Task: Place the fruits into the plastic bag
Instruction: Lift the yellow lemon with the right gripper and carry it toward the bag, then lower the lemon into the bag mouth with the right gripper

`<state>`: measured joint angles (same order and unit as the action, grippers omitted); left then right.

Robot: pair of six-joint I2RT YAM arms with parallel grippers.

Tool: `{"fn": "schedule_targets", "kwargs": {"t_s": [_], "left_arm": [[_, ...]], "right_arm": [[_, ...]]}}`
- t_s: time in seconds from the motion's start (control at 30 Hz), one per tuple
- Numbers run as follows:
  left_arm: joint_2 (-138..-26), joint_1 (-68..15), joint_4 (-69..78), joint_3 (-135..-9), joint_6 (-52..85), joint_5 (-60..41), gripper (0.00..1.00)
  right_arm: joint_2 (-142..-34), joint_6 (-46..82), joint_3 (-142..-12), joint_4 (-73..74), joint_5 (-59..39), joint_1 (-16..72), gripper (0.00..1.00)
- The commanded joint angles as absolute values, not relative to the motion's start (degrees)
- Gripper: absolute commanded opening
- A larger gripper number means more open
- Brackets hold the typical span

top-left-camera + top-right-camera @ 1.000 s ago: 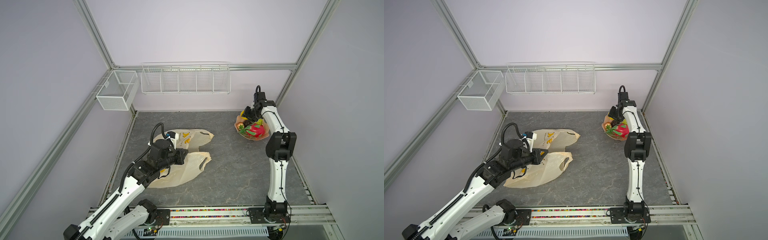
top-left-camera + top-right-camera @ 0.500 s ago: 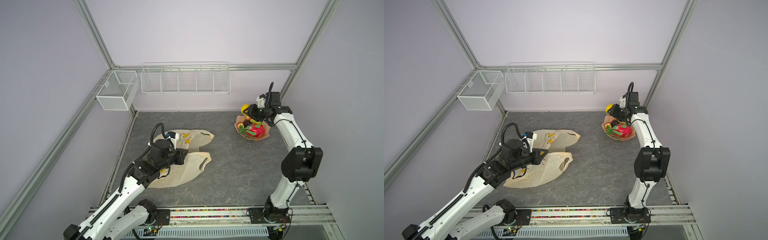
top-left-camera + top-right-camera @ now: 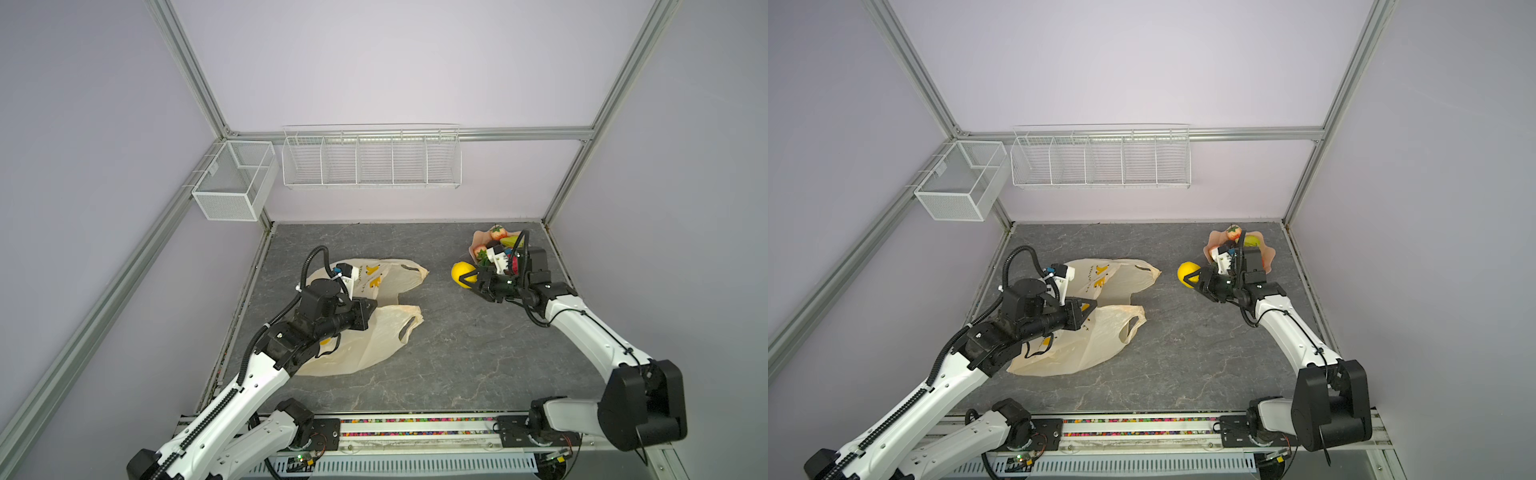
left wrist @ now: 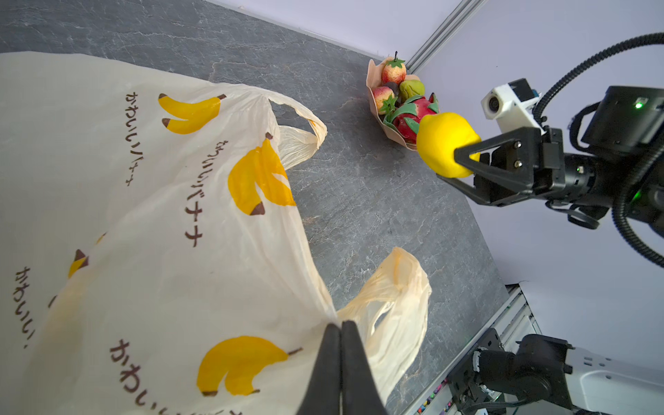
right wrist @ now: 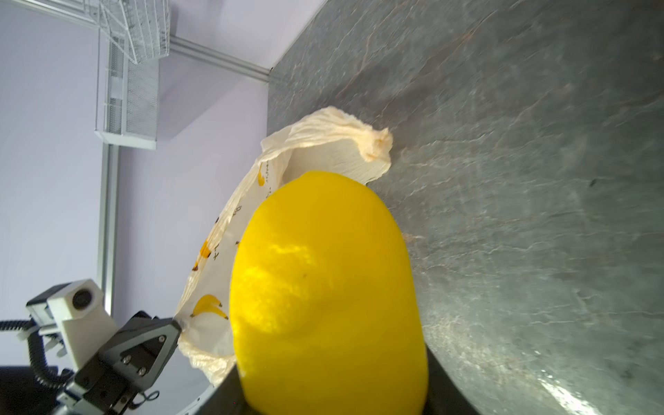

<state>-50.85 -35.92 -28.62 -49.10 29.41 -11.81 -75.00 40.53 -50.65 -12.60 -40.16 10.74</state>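
Fingertips of the left end effector press together on a fold of the plastic bag at its mouth; that pinch is hard to make out in both top views, where the bag lies left of centre on the desk. Partly spread, the right end effector clasps the yellow fruit right of centre, between bag and peach bowl; its wrist view is mostly fruit, its fingers barely showing. Only the left wrist view shows the bowl's dragon fruit, strawberries and green lumpy fruit plainly. Bare desk separates bag handles from fruit.
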Motion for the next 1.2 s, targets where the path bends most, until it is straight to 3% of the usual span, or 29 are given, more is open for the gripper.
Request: {"fn": "schedule_targets", "kwargs": {"t_s": [0.0,0.47,1.17], "left_arm": [[-50.4,-36.04,-28.75,-50.63,28.48,-12.31,0.0],[-51.51,-36.04,-28.13,-51.39,28.13,-13.45,0.0],[-52.98,-36.04,-25.4,-51.63,28.42,-12.7,0.0]], "right_arm": [[-73.27,44.56,-46.38,-4.87,-44.05,11.43,0.27],[-85.17,49.38,-44.1,9.79,-47.39,16.64,0.26],[-112.59,69.65,-58.0,40.25,-46.82,36.64,0.24]]}}
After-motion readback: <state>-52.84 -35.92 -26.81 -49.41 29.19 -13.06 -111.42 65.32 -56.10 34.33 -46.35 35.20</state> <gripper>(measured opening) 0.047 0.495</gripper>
